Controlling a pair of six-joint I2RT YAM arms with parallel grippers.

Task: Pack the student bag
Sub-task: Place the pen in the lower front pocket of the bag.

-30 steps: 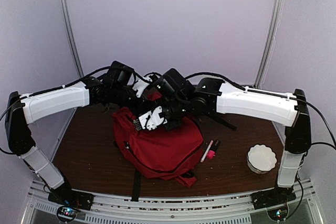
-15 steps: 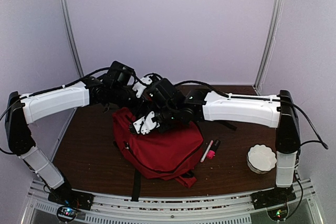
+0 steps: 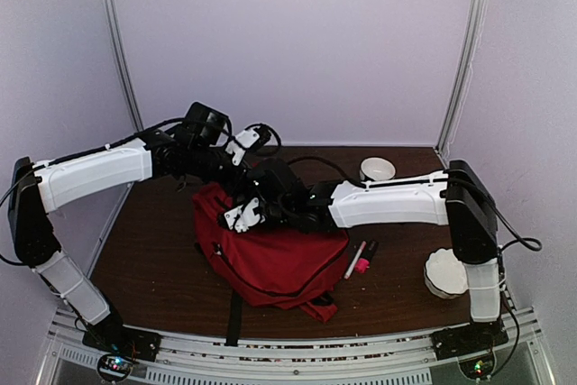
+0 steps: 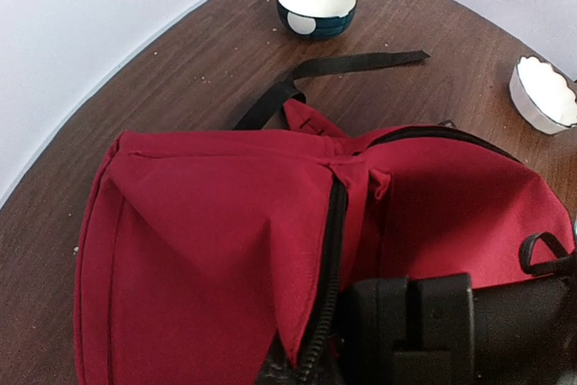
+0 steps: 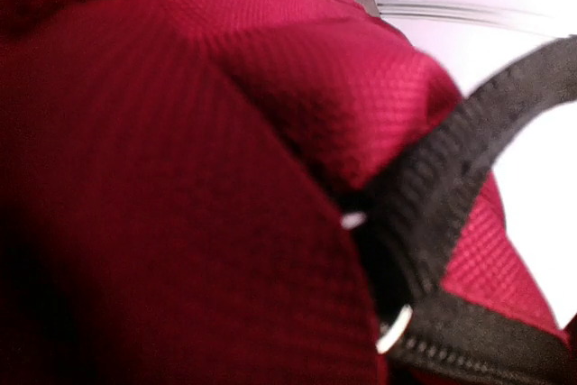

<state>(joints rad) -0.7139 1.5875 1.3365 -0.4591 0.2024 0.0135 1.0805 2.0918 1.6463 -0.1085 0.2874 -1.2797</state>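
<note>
From above, the student bag [image 3: 284, 254] lies slumped on the dark wood-grain tabletop [image 3: 153, 250], its soft red fabric rumpled. The right gripper [image 3: 240, 215], white-fingered, sits on the bag's upper left part, and the bag spreads below and to the right of it. The left gripper [image 3: 245, 143] is shut on a zipped flap at the bag's far edge. I cannot tell whether the right gripper is spread or pinching. Well to the right of both lie a white marker [image 3: 354, 260], a round bowl [image 3: 377, 169] and a white fluted bowl [image 3: 448, 271].

The left wrist view shows a tented flap of the student bag [image 4: 216, 223], edged by a black toothed zip [image 4: 332, 250]. A black housing [image 4: 424, 326] blocks the lower right. Beyond the bag are a flat black strap [image 4: 343, 65], the round bowl [image 4: 315, 4], blue outside and white inside, and the fluted bowl [image 4: 544, 89].

The right wrist view is filled by the student bag [image 5: 162, 178], close enough to show its coarse woven texture. A blurred black webbing loop [image 5: 451, 160] crosses it above a small metal ring [image 5: 394, 328]. The gripper's own fingers are not visible.
</note>
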